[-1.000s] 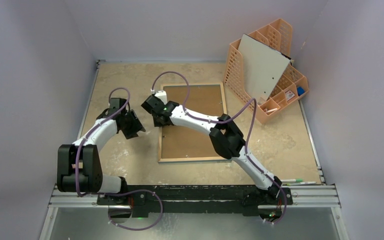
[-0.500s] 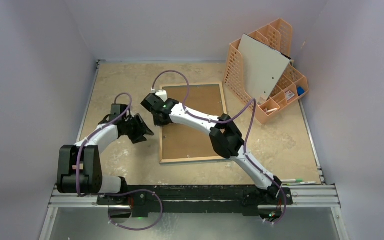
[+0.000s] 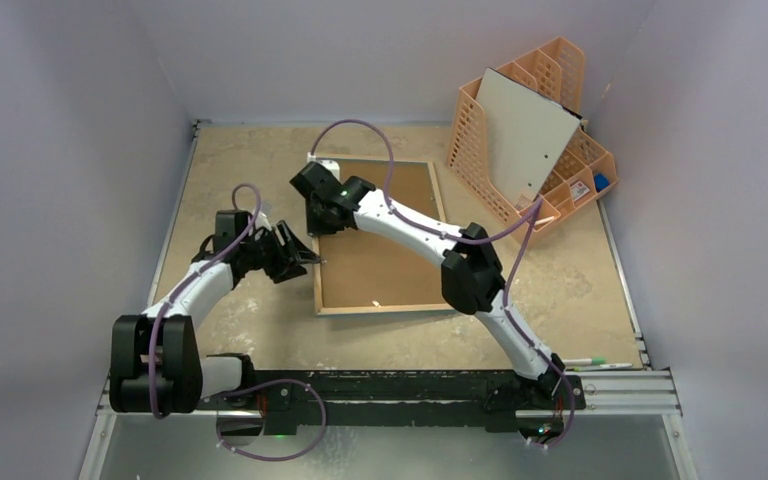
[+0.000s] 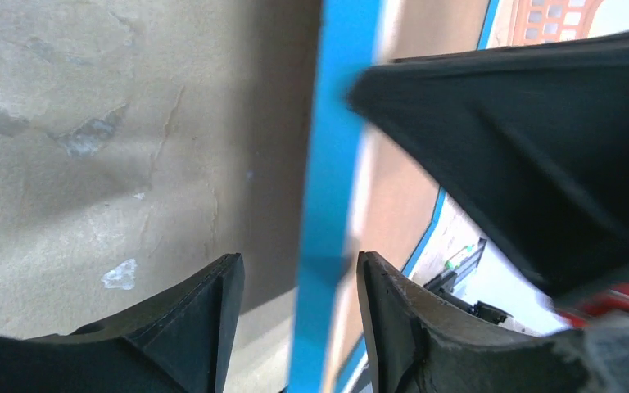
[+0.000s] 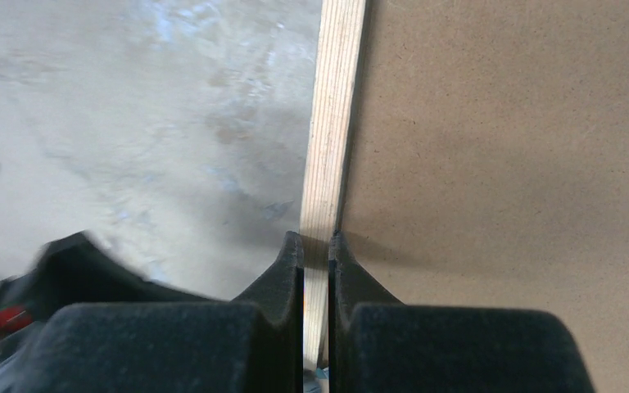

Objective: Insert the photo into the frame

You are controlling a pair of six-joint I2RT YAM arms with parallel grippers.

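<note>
The large rectangular picture frame (image 3: 380,308) with a light wood back rim lies back-up at mid-table on the beige stone-patterned table (image 3: 250,160). A plain brown hardboard backing (image 3: 380,265) is seated in its recess. The frame's left edge appears raised, with its bright blue front visible from beneath. The right gripper (image 5: 317,246) is pinched tight on that left wood rim. The left gripper (image 4: 299,274) has its fingers apart, straddling the blue edge without clamping it. At far right, the orange lattice organiser (image 3: 475,130) holds a leaning grey-white board (image 3: 525,135). Its low front compartments contain a small blue item (image 3: 601,183) and other pieces too small to identify.
</note>
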